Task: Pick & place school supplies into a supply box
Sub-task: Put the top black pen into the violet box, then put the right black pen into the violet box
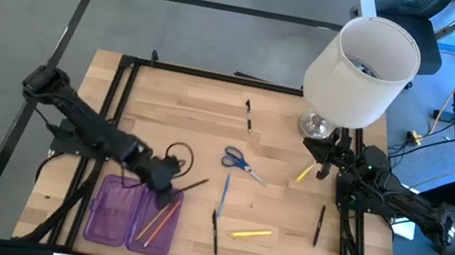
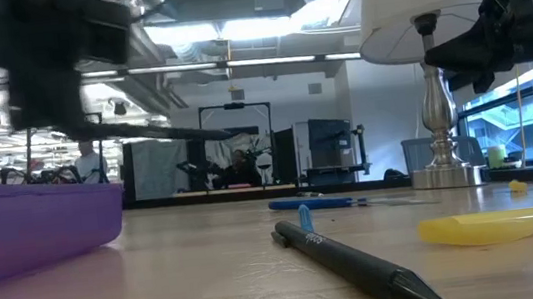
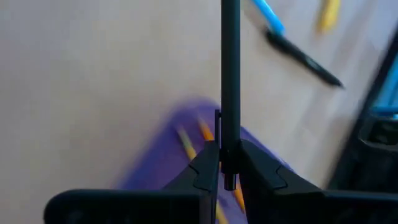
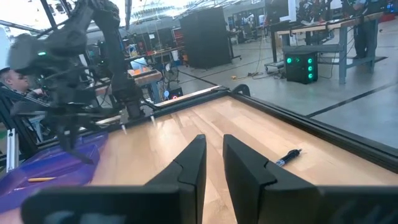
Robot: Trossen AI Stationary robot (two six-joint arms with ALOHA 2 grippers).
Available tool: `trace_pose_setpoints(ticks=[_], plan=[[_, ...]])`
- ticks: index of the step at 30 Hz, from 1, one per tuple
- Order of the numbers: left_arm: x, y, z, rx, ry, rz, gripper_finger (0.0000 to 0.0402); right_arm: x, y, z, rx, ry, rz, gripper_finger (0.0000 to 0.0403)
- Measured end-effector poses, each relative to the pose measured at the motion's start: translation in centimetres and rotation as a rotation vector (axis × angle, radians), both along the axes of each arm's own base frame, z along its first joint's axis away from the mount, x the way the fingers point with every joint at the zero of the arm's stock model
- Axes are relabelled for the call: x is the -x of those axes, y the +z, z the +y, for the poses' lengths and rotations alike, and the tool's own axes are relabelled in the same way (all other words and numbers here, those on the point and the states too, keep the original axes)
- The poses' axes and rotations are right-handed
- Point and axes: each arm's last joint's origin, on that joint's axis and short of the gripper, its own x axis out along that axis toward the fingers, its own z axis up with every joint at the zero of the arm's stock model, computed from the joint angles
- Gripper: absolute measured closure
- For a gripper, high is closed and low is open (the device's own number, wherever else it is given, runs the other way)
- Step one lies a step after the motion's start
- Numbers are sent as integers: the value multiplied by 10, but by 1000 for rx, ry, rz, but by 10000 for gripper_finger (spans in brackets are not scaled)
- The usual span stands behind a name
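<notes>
My left gripper (image 1: pixel 166 179) hovers over the right half of the open purple supply box (image 1: pixel 134 215), shut on a black pen (image 1: pixel 193 181). Orange and wood-coloured pencils (image 1: pixel 160 219) lie in that half. On the table lie blue-handled scissors (image 1: pixel 240 162), a blue pen (image 1: pixel 223 197), a black pen (image 1: pixel 214 233), a yellow marker (image 1: pixel 251 234), two more black pens (image 1: pixel 319 225) (image 1: pixel 249 115) and a small yellow piece (image 1: pixel 305 171). My right gripper (image 1: pixel 327 160) waits shut near the lamp's base, holding nothing. My left gripper pinches the black pen near one end (image 3: pixel 229 163) between its two fingers. The pen sticks out sideways from the fingers, across them. It is lifted clear, roughly level (image 2: pixel 159 132), above the supply box (image 3: pixel 186 149).
A white-shaded lamp (image 1: pixel 363 60) on a metal base (image 1: pixel 315 124) stands at the table's far right. A black frame (image 1: pixel 121 90) runs along the table's left, far and right sides. A loop of black cable (image 1: pixel 179 153) lies beside my left gripper. Bare wood (image 1: pixel 184 106) spreads over the table's far left.
</notes>
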Motion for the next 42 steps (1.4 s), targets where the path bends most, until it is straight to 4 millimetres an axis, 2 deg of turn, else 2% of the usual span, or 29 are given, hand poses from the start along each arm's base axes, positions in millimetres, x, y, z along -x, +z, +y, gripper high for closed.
trace_pose_setpoints(ticks=[5, 11, 18, 26, 36, 42], plan=[[18, 2, -42, 93, 91, -28, 371, 0, 0, 0, 1, 0, 0, 343], [47, 3, -80, 139, 263, -128, 371, 0, 0, 0, -2, 0, -1, 343], [60, -23, -107, 181, 353, -63, 370, 0, 0, 0, -4, -1, -1, 343], [63, -45, -116, 203, 401, 54, 368, 0, 0, 0, -4, -1, -2, 343], [60, -46, -114, 190, 406, 55, 320, 0, 0, 0, -4, -1, -1, 343], [61, -43, -113, 169, 351, 57, 292, 0, 0, 0, -34, 3, -12, 343]])
